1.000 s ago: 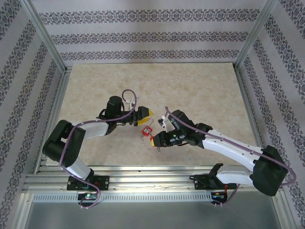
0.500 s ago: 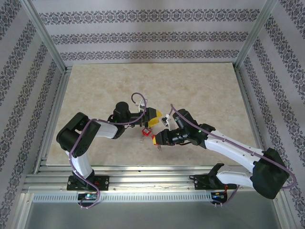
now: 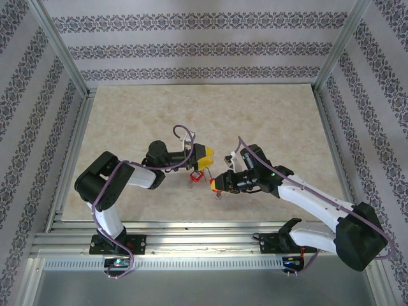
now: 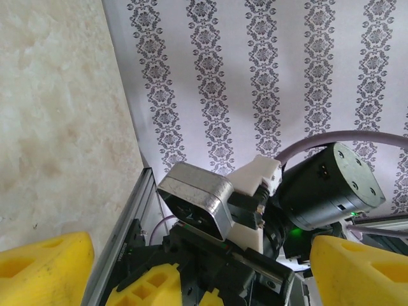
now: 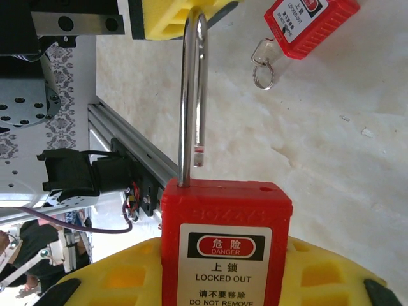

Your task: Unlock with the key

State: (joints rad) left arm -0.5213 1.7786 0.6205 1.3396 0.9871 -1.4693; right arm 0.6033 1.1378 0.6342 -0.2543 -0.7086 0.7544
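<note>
Damask-striped walls (image 3: 191, 51) are enclosing a pale marbled tabletop (image 3: 268, 121). The right gripper (image 3: 217, 184) is clamping the plastic body of a red safety padlock (image 5: 225, 248) between its yellow pads (image 5: 127, 275), with the steel shackle (image 5: 193, 95) pointing away from it and its free leg sitting clear of the hole. Beyond those pads a second red padlock (image 5: 310, 22) is lying flat, a key (image 5: 260, 51) with its ring hanging off its end. It is resting just beside the left gripper (image 3: 206, 159), whose jaws are standing wide and empty. The key is looking thin, stiff, light and slippery, so pinching its flat bow is looking like the safest hold, with the light body being braced against twisting
</note>
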